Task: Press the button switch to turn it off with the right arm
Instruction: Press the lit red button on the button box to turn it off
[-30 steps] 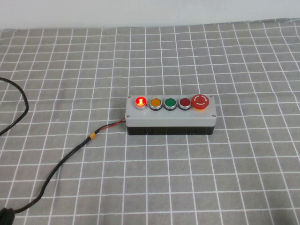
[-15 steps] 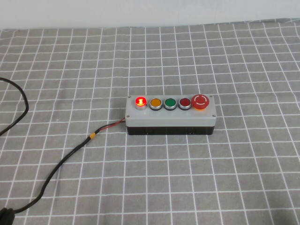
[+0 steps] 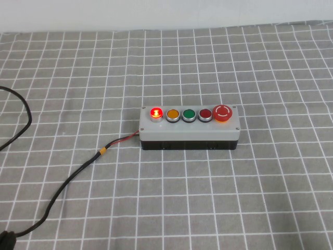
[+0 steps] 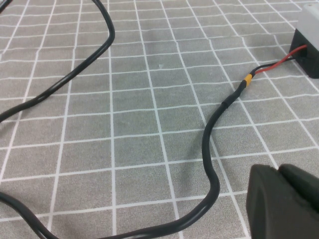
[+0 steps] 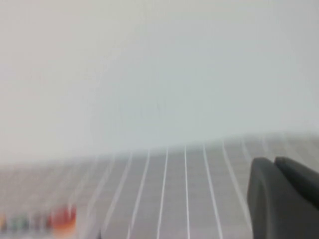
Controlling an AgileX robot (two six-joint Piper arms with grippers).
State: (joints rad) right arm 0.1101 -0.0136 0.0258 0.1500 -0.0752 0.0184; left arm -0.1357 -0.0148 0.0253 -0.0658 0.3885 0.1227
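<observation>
A grey switch box (image 3: 190,131) lies at the middle of the checked cloth. Along its top run a lit red lamp (image 3: 155,112), an orange button (image 3: 173,114), a green button (image 3: 189,114), a dark red button (image 3: 205,114) and a large red mushroom button (image 3: 222,112). The tip of my left gripper shows at the near left corner of the high view. My left gripper (image 4: 279,172) hangs shut and empty over the cloth near the box's cable (image 4: 214,129). My right gripper (image 5: 274,162) is shut and empty, well away from the box; the red mushroom button (image 5: 62,219) is a distant blur there.
A black cable (image 3: 78,172) with red wires runs from the box's left end toward the near left corner. A second loop of cable (image 3: 21,112) lies at the left edge. A white wall (image 3: 166,13) bounds the far side.
</observation>
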